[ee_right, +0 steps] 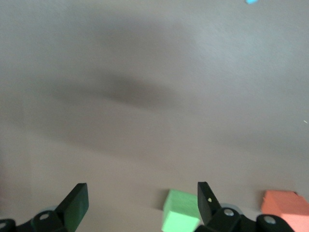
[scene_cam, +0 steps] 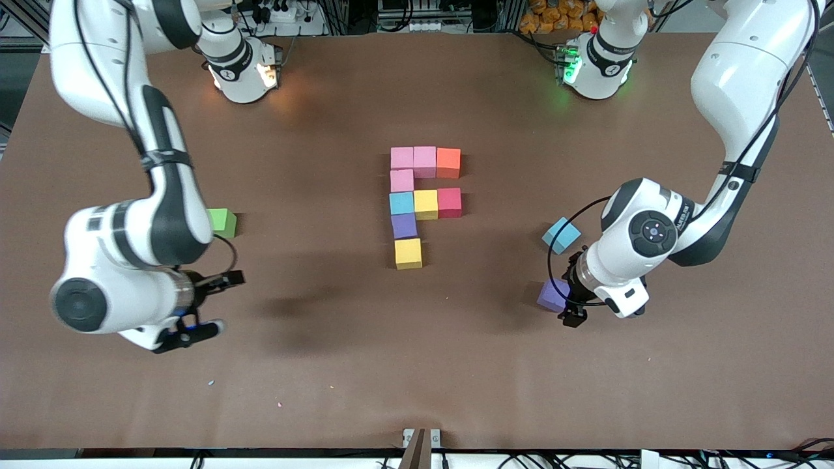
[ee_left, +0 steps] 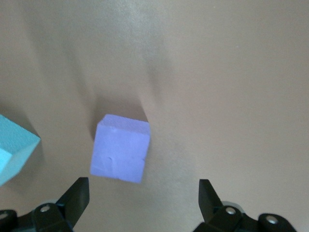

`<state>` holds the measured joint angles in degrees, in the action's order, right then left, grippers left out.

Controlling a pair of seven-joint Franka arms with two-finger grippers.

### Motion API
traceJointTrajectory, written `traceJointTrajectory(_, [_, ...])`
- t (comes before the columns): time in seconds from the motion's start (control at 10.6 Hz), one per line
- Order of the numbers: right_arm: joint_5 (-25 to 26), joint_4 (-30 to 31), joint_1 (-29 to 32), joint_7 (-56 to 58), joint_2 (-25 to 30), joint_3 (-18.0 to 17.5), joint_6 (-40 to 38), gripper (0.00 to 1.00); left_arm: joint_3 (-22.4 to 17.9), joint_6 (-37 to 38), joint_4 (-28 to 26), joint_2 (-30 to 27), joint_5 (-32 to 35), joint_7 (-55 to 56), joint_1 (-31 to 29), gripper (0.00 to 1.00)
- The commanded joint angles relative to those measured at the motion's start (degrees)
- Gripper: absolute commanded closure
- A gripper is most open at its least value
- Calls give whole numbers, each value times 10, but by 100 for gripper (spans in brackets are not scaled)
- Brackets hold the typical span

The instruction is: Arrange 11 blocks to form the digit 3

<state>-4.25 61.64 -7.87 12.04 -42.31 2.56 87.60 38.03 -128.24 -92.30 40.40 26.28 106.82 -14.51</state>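
Your loose purple cube (scene_cam: pixel 552 294) sits on the table toward the left arm's end from the partly built digit (scene_cam: pixel 423 202). Your left gripper (scene_cam: pixel 573 301) hovers over it, fingers spread, empty. Your right gripper (scene_cam: pixel 212 303) moves, released.

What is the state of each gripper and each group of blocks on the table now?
Left gripper: open, empty, over the loose purple block.
Right gripper: open, empty, moving above bare table.
Loose purple block: resting on the table, not gripped.
Loose light blue block: on the table, turned askew.
Digit 3: unfinished, nine blocks placed.
Green cube: apart, beside the right arm.
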Motion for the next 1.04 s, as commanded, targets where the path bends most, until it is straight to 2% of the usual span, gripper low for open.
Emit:
traceJointTrajectory(0.0, [27,210,15,28,155,-11,67,0,-10,42,32,13,-25,-48,13,0])
traceJointTrajectory(0.09, [35,293,14,29,213,-11,111,0,-11,48,32,20,-25,-65,13,0])
traceJointTrajectory(0.19, [36,345,14,29,256,-11,135,0,-11,58,32,27,-25,-87,13,0])
traceJointTrajectory(0.28, [36,345,15,28,274,-11,124,0,-11,59,32,32,-25,-107,13,0])
traceJointTrajectory(0.47, [36,315,30,28,297,-12,86,0,-17,70,41,37,-33,-136,12,0])
traceJointTrajectory(0.75, [35,211,37,23,301,-12,-12,0,-23,73,48,50,-36,-147,14,0])
traceJointTrajectory(0.94, [35,170,38,27,308,-10,-51,0,-23,72,58,63,-36,-154,15,0])
